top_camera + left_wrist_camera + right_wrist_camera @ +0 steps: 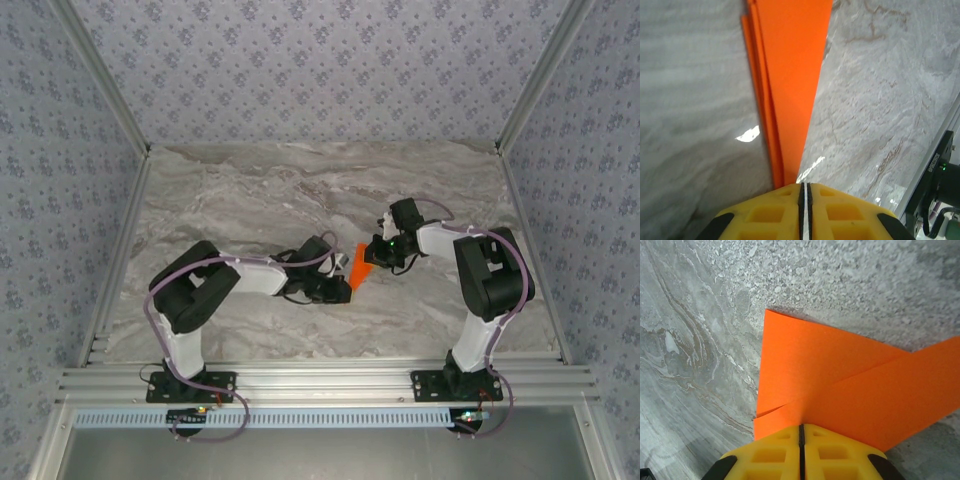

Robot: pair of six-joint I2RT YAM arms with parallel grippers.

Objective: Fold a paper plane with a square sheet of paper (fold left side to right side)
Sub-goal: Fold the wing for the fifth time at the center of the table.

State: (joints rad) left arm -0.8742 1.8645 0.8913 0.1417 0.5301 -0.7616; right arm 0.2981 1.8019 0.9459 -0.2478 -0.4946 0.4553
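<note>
Marbled surface (pixel 250 190), centre: plane (pixel 792 75) nearly folded, layered; left end effector (pixel 804 190) slightly open, right end effector (pixel 801 431) clenches it; finishing creases likely left.

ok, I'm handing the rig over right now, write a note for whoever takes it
Left gripper: slightly open, at the narrow end of the orange paper.
Right gripper: shut on the paper's other end, where two layers overlap.
Paper: at the middle of the table, spanning between the two grippers.
Done: square folded down into a slim, layered taper.
Left: can't tell which fold remains. Check the shape, press the creases, release.
</note>
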